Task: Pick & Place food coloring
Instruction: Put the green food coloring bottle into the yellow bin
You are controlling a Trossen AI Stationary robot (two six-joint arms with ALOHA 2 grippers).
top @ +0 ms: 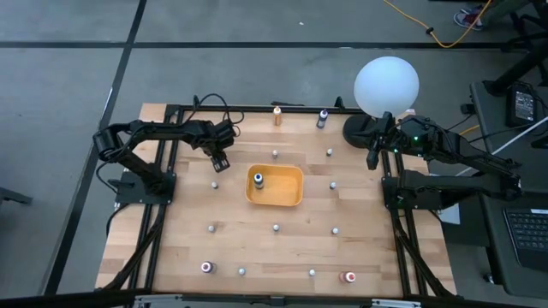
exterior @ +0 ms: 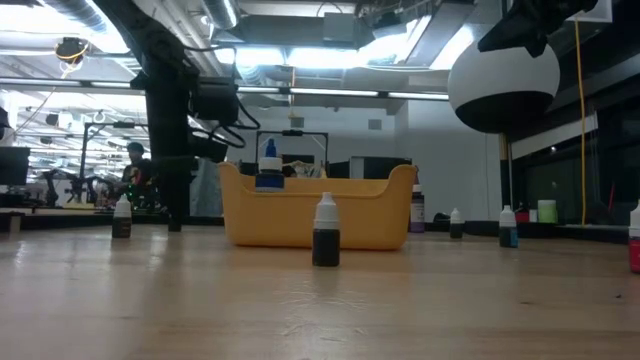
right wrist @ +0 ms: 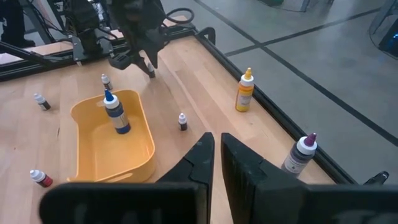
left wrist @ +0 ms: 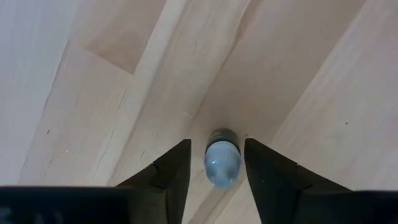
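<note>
The wooden desk (top: 274, 248) is carrying everything here, with the white globe lamp (top: 387, 84) sitting at its far right corner. The two dark arms are reaching in from the sides: the right gripper (top: 374, 159) is hanging near the lamp's base with its jaws almost closed on nothing, while the left gripper (top: 220, 160) is pointing down at the desk just left of the orange-yellow tray (top: 291, 198). That tray is lying near the middle of the desk and is holding one upright blue-capped bottle (top: 258, 180) with a dark blue body and a whitish label. The food coloring bottles are standing scattered across the desk, mostly showing as whitish dots from above, with a red one (top: 348, 277) and a dark-ringed one (top: 206, 267) near the front edge. An orange bottle (top: 277, 115) and a dark-bodied, white-capped bottle (top: 323, 118) are standing at the far edge. In the left wrist view, a small bottle (left wrist: 222, 163) with a pale, translucent cap is sitting upright between the left jaws, which are standing partly open on either side of it; whether they are touching it is hard to judge. In the low view, a dark-filled, white-capped bottle (exterior: 326, 231) is standing in front of the tray.
</note>
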